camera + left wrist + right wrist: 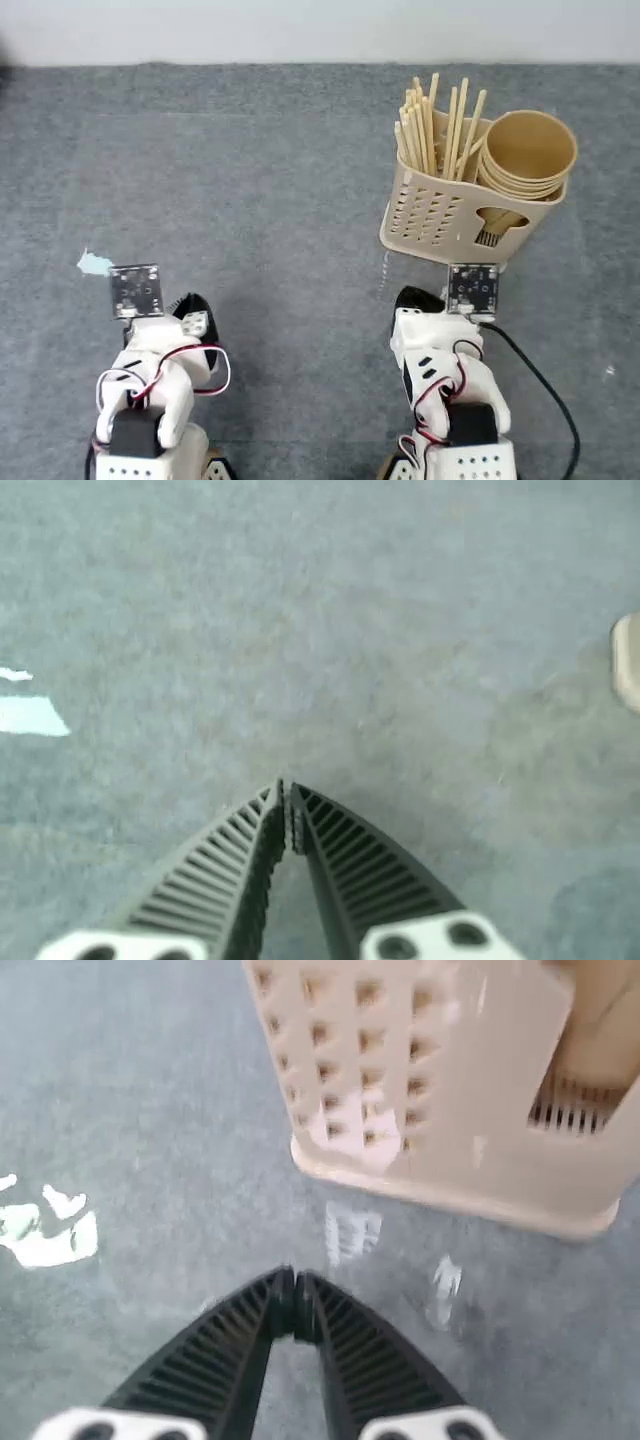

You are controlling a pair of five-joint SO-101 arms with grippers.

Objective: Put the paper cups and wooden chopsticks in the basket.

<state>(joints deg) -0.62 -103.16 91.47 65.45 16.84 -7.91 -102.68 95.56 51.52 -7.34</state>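
1. High view: we see the left arm at the near left of the grey desk and the right arm at the near right, well apart from each other.
2. In the left wrist view we find the left pincer clenched, its tips meeting with nothing between them, above bare desk surface.
3. In the right wrist view the right pincer is likewise clenched on nothing. Its tips point toward the near wall of the basket and are apart from it.
4. We note a black cable curving along the desk just right of the right arm.
5. A pale blue scrap lies on the desk just beyond the left arm, a little to its left.
6. The beige basket stands on the desk at the far right, just beyond the right arm, with small holes in its near wall.
7. The wooden chopsticks stand bundled in the basket's left compartment, their tops rising above the rim.
8. The paper cups sit nested in one stack in the right compartment, open mouth upward.
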